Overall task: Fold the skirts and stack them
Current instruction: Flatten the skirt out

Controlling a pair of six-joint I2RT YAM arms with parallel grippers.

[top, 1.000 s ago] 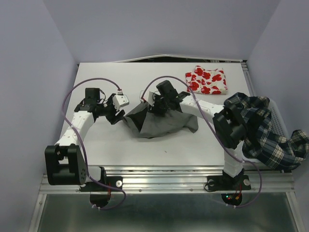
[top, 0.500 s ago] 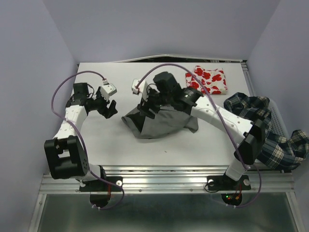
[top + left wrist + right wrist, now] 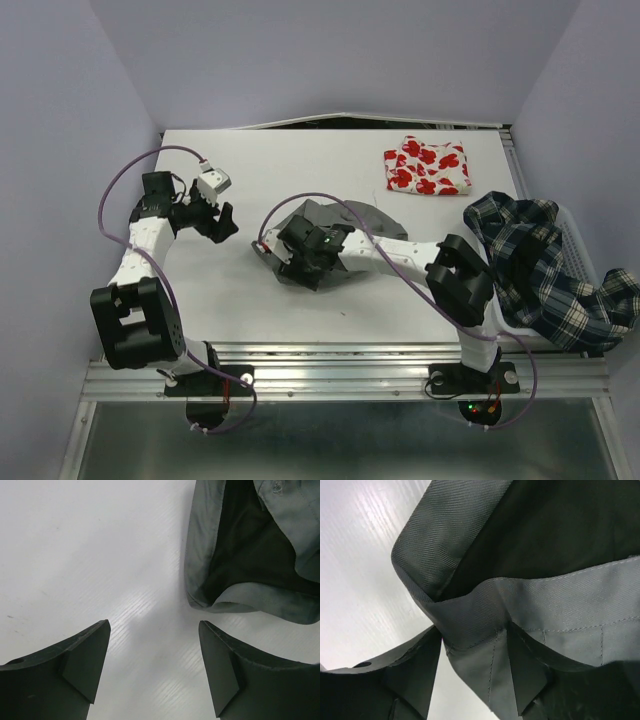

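On the white table I count three skirts and two grippers. The grey skirt lies crumpled mid-table, its long axis running left to right, with a fold at its near-left end pinched by the right gripper. The left gripper, spread wide, hovers over bare table just left of it. The red-print skirt sits folded at the far right, also lengthwise left to right. The plaid skirt is heaped over the right edge.

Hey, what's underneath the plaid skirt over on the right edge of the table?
The plaid skirt is draped over a white mesh basket. Only a strip of the basket's rim and wall shows beside the cloth. Whatever lies inside the basket is covered.
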